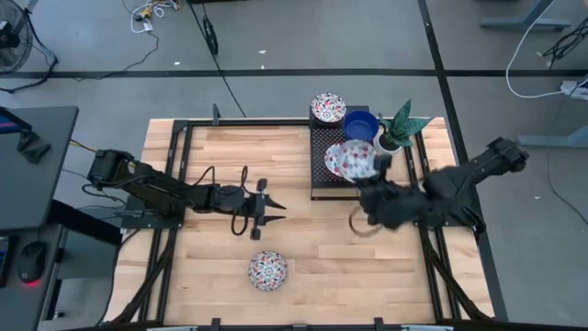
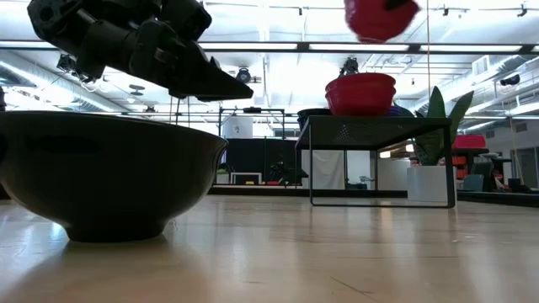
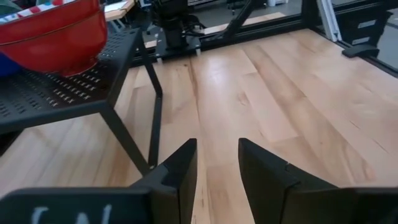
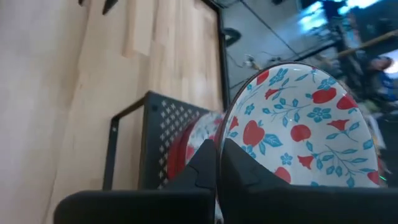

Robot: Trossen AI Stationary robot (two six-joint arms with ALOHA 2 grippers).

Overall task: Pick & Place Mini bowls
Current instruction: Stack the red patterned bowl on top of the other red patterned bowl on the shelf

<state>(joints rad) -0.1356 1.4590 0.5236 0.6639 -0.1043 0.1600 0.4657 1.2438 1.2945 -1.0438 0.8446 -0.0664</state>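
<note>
You have a black perforated metal rack point(image 1: 320, 156) on the wooden table point(image 1: 303, 248), far side. A potted green plant point(image 1: 397, 127) stands just beside the rack

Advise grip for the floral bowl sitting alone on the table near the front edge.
Take the floral bowl by its rim from above, one finger inside the wall, one outside. It sits upright, mouth up, with bare table all round, so any side is free. The left gripper is nearest.

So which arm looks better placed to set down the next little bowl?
The right. Its gripper is shut on a floral bowl, lifted over the black rack. The left gripper holds nothing, hovering above the table near another floral bowl.
</note>
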